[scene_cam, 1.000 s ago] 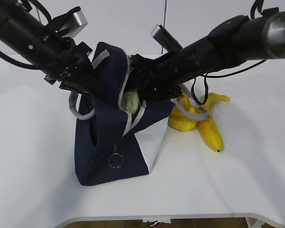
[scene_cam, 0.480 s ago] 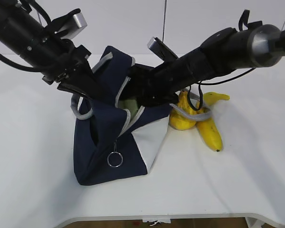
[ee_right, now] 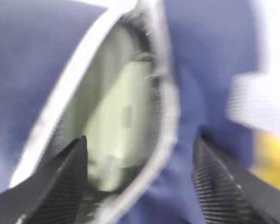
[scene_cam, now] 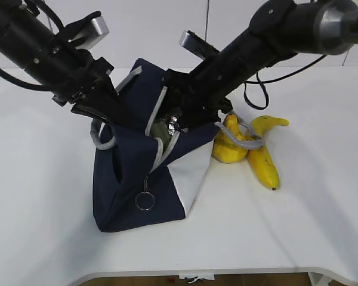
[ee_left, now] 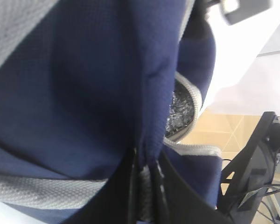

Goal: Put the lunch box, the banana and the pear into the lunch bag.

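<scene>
The big navy lunch bag [scene_cam: 137, 179] stands on the white table [scene_cam: 42, 208] with its top pulled open. The left gripper [ee_left: 147, 196] is pinched tight on a fold of the bag's blue cloth, and in the exterior view it holds the left side of the bag's mouth up. The right gripper [ee_right: 140, 177] hangs just over the open mouth with its two dark fingers [ee_right: 60, 182] spread wide apart and nothing between them. Down inside the bag, between the grey zipper edges, lies the lunch box [ee_right: 123, 121] with its pale green lid; the right wrist view is blurry, so I cannot tell just how it sits in there. The shiny silver lining of the bag shows in the left wrist view. A round ring pull [scene_cam: 145, 201] dangles on the front of the bag. One grey handle [scene_cam: 241, 140] flops out to the right and lies over the pear [scene_cam: 227, 149]. The banana [scene_cam: 264, 155] is right next to the pear, touching it, on the table beside the bag. No words or labels can be read on anything.
</scene>
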Controlling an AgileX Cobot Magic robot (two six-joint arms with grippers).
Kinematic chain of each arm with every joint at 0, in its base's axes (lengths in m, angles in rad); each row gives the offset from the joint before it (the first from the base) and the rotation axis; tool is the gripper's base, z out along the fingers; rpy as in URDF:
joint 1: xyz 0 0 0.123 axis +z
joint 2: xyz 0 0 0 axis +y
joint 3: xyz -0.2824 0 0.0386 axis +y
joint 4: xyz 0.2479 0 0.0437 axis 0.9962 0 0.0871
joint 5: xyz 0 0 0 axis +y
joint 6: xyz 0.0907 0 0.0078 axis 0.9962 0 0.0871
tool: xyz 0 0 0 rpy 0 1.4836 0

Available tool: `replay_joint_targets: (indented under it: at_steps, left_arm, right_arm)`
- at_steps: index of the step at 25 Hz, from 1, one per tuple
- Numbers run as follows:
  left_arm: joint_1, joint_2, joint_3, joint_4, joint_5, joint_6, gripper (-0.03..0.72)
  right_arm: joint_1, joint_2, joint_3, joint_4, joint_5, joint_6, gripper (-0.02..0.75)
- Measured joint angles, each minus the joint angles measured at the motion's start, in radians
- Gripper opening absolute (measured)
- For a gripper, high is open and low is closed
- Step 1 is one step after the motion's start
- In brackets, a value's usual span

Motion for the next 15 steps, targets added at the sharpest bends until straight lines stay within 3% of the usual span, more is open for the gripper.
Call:
replay_joint_targets:
  at_steps: [7,15]
  left_arm:
    - [0.0,0.0,0.0,0.03,0.0,0.0,0.013]
    - [0.0,0.0,0.0,0.051,0.0,0.0,0.013]
  right_arm:
    - [-0.002,0.0,-0.21,-0.252,0.199,0.186,0.543]
    - [-0.002,0.0,-0.342,-0.517,0.233,0.337,0.542]
